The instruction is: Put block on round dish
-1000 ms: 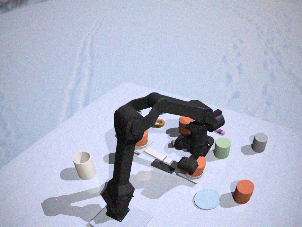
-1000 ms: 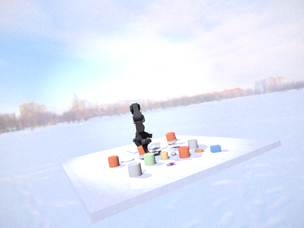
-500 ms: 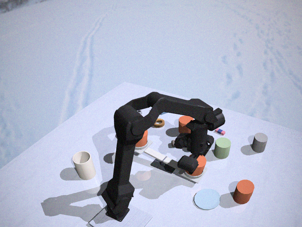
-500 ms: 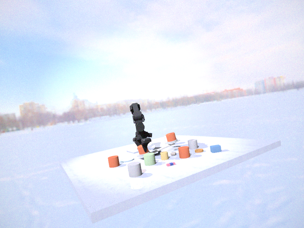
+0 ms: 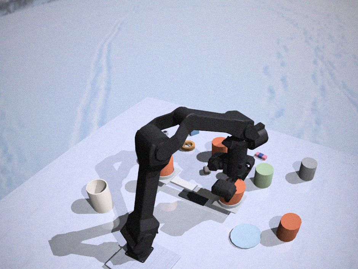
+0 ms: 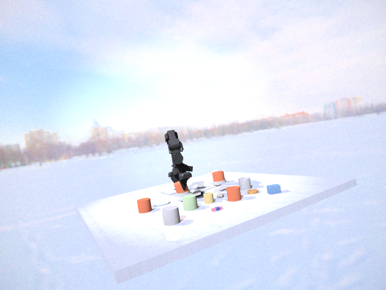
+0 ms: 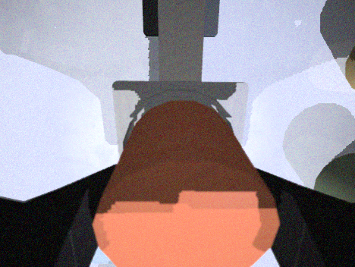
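1. Looking down in the top view, the black arm (image 5: 144, 173) rises from its base near the front edge of the table (image 5: 57, 225) and bends over to the right end of the balance (image 5: 187, 188). The pincer (image 5: 231, 185) is closed on the orange cup (image 5: 235, 191) that stands on the right pad, its fingers pressed against the cup's sides. The other orange cup (image 5: 167, 169) sits on the left pad, half hidden behind the arm's upright link. The round pale blue dish (image 5: 245, 236) lies on the table in front of the gripped cup, apart from it. An orange cylinder (image 5: 288, 227) stands just right of the dish, a green cylinder (image 5: 263, 175) and a grey cylinder (image 5: 307, 168) further back, and a cream open cup (image 5: 99, 195) stands to the left. The block is not visible.

2. In the exterior view, the arm (image 6: 176, 155) reaches down onto the orange cup (image 6: 180, 187), which looks slightly tilted here. The second balance cup (image 6: 218, 176) stands further back. The dish (image 6: 160, 203) shows as a thin pale sliver beside an orange cylinder (image 6: 144, 205).

3. In the wrist view, the orange cup (image 7: 186, 197) fills the middle, with the dark fingers touching it on both sides. The grey pad (image 7: 125, 98) and beam (image 7: 180, 45) of the balance extend beyond it. Whether the cup has left the pad cannot be told.
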Controlling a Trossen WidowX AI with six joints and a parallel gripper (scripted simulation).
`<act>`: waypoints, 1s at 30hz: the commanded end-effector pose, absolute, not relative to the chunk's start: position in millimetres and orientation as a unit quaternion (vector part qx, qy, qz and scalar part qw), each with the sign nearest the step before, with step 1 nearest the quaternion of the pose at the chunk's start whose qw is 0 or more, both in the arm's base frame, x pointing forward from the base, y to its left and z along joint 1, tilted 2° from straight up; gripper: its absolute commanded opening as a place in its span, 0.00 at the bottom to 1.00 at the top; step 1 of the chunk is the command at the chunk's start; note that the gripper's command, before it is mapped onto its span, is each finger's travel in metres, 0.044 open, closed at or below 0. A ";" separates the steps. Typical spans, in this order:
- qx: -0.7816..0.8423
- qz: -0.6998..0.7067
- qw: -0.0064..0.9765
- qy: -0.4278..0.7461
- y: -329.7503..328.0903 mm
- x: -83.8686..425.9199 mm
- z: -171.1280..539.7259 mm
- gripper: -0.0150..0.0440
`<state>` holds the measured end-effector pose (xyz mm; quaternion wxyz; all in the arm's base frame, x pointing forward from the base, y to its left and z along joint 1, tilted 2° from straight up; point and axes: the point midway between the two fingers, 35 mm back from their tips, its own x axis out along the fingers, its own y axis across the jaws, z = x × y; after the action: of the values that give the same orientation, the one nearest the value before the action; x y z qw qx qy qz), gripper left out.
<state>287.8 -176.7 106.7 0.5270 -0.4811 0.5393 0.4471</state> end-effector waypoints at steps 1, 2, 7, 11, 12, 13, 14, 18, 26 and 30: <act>-0.487 0.444 0.528 0.536 -178.0 291.1 115.1 0.25; -0.487 0.444 0.528 0.536 -178.1 291.2 116.4 0.25; -0.487 0.444 0.528 0.536 -178.1 291.7 123.0 0.25; -0.487 0.444 0.528 0.536 -178.1 291.9 128.2 0.25; -0.487 0.444 0.528 0.536 -178.0 292.0 129.5 0.25; -0.487 0.444 0.528 0.536 -178.0 292.0 130.8 0.25; -0.487 0.444 0.528 0.536 -178.0 292.1 132.1 0.25; -0.487 0.444 0.528 0.536 -177.9 292.1 137.4 0.25; -0.487 0.444 0.528 0.536 -177.4 292.0 147.9 0.25; -0.487 0.444 0.528 0.536 -177.1 291.9 153.2 0.25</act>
<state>288.5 -170.8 142.4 0.5283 -0.4756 0.5338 0.4580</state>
